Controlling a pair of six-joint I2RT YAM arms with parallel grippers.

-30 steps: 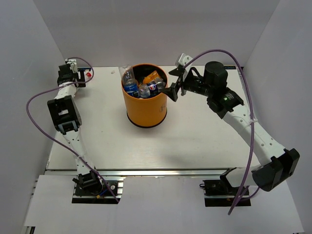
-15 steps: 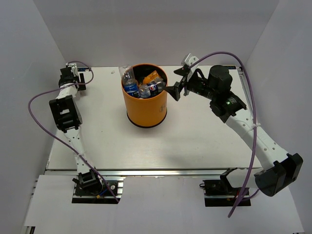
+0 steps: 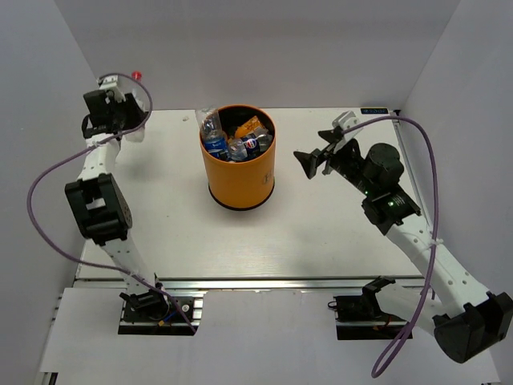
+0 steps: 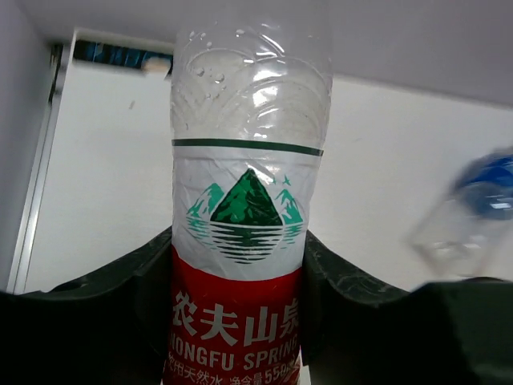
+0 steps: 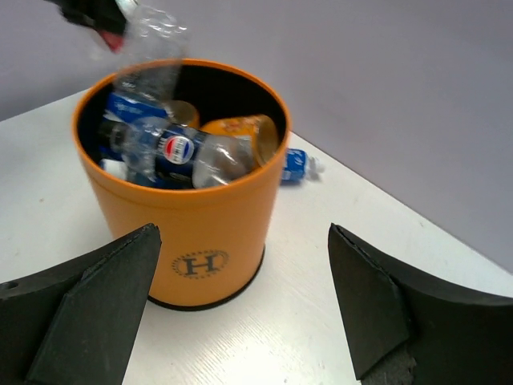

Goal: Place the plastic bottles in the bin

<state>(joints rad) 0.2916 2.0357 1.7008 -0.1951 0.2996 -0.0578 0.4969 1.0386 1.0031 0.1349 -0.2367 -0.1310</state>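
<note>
We see the left gripper (image 4: 238, 277) clamped on a red-labelled bottle (image 4: 244, 152) well left of the bin (image 3: 240, 180), and the right gripper (image 5: 240, 301) wide apart, empty, facing the bin.

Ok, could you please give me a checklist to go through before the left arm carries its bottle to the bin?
1. Left tool closed on the red-label bottle: ok.
2. Right tool open, empty, apart from the bin: ok.
3. Room in the bin: cannot tell; bottles are piled near the rim and one clear bottle pokes above it.
4. All other bottles binned: not ok; a blue-label bottle lies on the table beyond the bin.
</note>
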